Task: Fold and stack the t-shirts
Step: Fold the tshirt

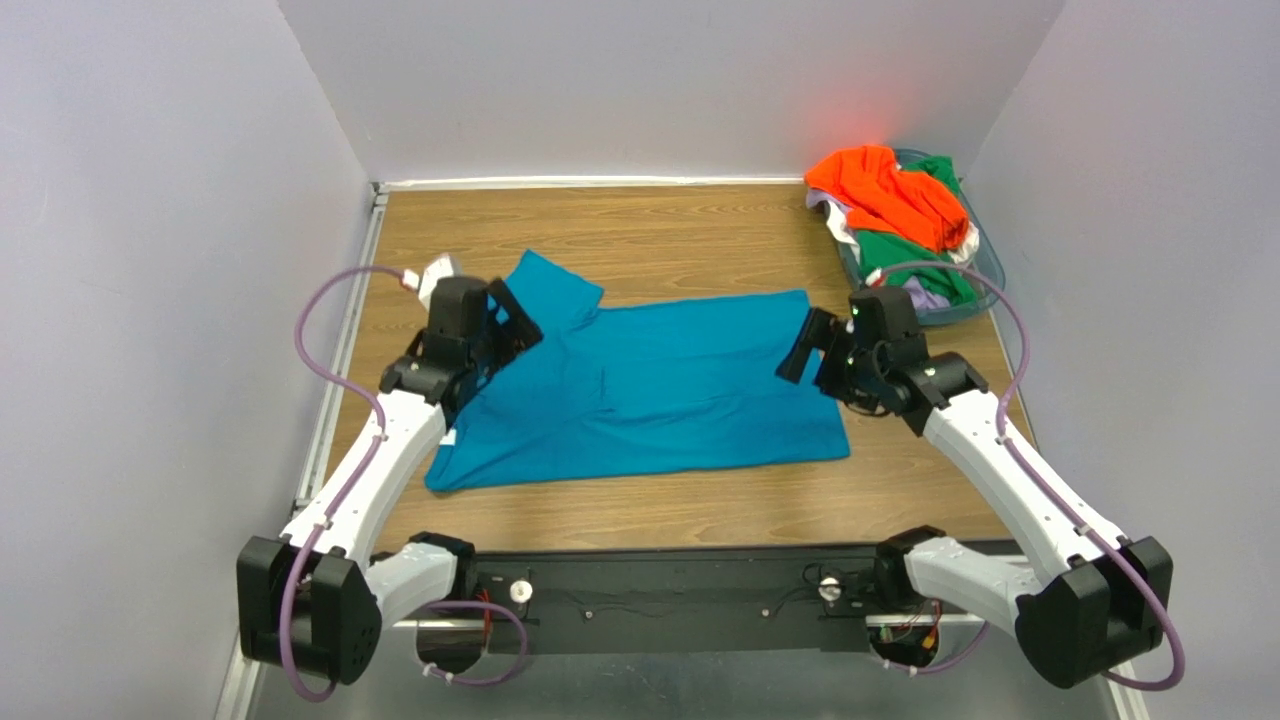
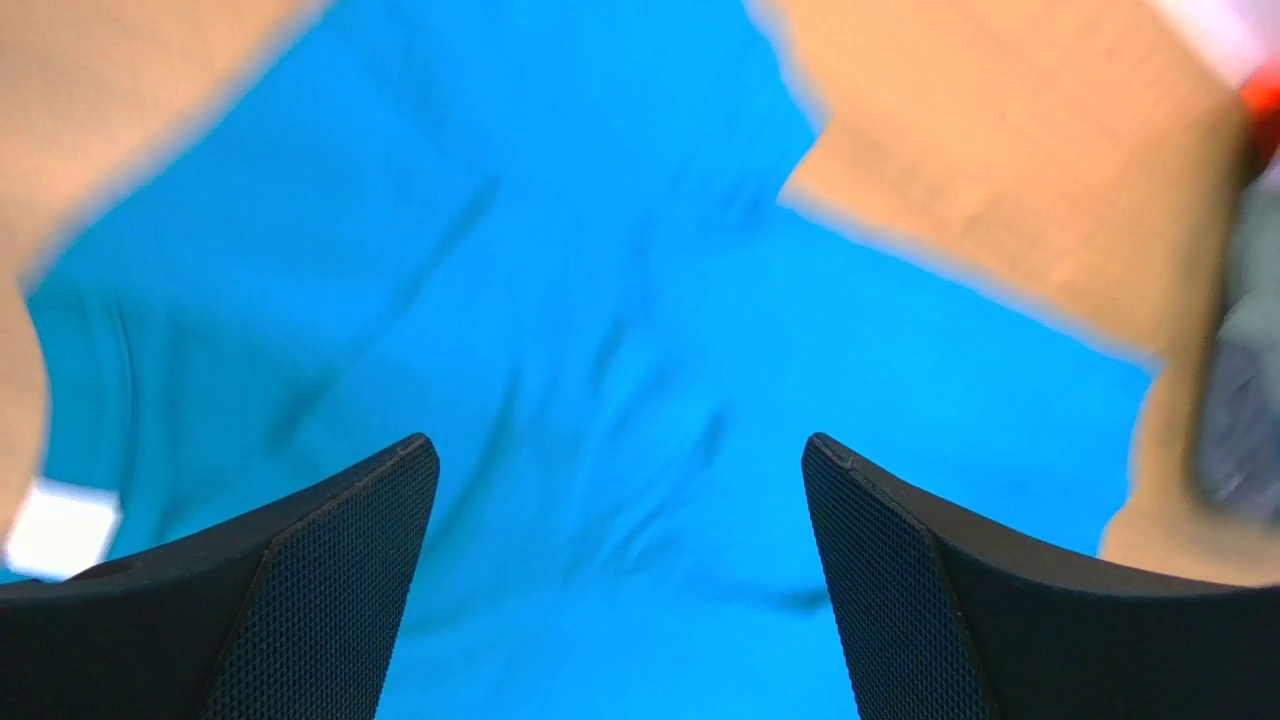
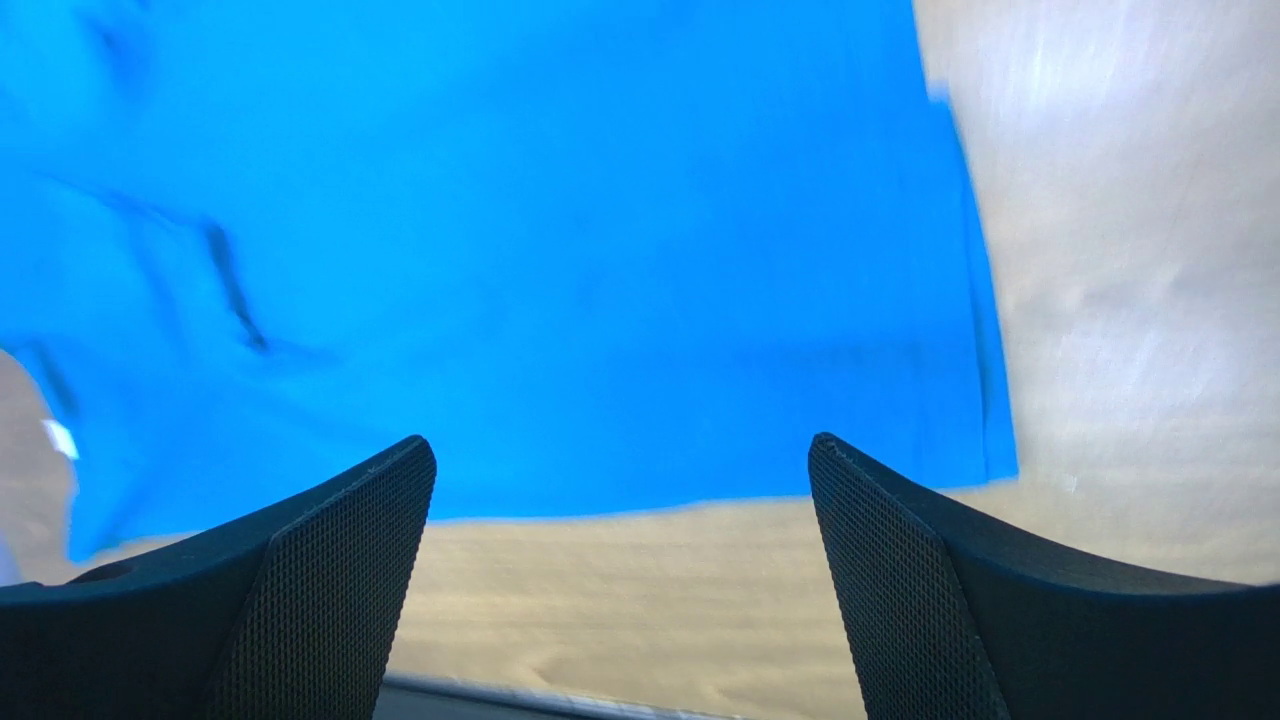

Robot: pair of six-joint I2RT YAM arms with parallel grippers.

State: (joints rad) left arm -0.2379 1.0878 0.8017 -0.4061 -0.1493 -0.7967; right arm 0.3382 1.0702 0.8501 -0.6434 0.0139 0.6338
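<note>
A teal-blue t-shirt (image 1: 661, 387) lies spread flat on the wooden table, one sleeve pointing to the back left. My left gripper (image 1: 511, 320) hovers open over the shirt's collar end; in the left wrist view its gripper (image 2: 619, 450) shows only wrinkled blue cloth (image 2: 631, 300) between the fingers, with a white neck label (image 2: 60, 528) at the far left. My right gripper (image 1: 804, 348) stands open over the shirt's right hem. In the right wrist view that gripper (image 3: 621, 450) frames the shirt's edge (image 3: 601, 270) and bare wood. Neither gripper holds anything.
A clear bluish basket (image 1: 974, 300) stands at the back right corner, holding a crumpled orange shirt (image 1: 887, 192), a green one (image 1: 944, 279) and pale cloth. White walls enclose the table on three sides. A black rail (image 1: 676, 593) runs along the near edge.
</note>
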